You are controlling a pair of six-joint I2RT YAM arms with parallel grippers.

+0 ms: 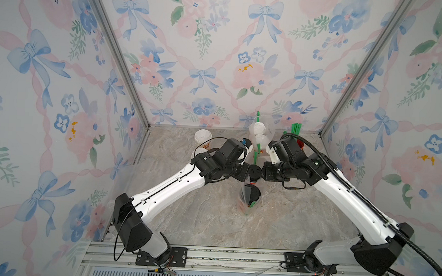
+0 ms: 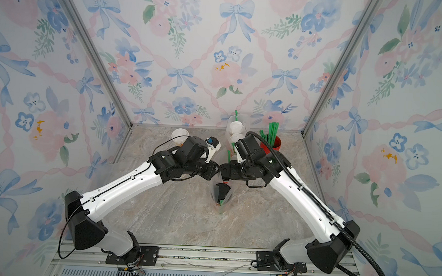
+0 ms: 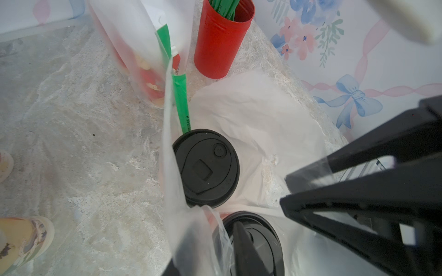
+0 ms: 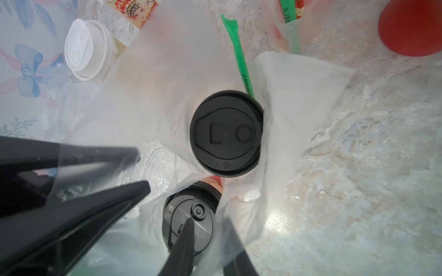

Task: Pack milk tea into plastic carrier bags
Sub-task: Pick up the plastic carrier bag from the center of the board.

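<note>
Where both wrists meet over the table's [image 1: 211, 220] middle, left gripper [image 4: 143, 169] and right gripper [image 3: 284, 191] each pinch film of the open bag [image 3: 251, 114], jaw tips smeared behind plastic. Two black-lidded cups [image 3: 205, 167] stand inside, one cut off at the wrist views' edge. At the back edge, second bag [image 1: 270, 126] holds white-lidded cups [image 1: 257, 128]. Near the back left corner, loose cups [image 1: 202, 139], one mostly behind left arm [image 1: 177, 180]. By the back edge, straw cup [image 2: 272, 143], partly covered

clear carrier bag [image 1: 242, 203] standing mid-table, top drawn up — 2 black-lidded cups [image 4: 226, 133] upright inside, side by side
</note>
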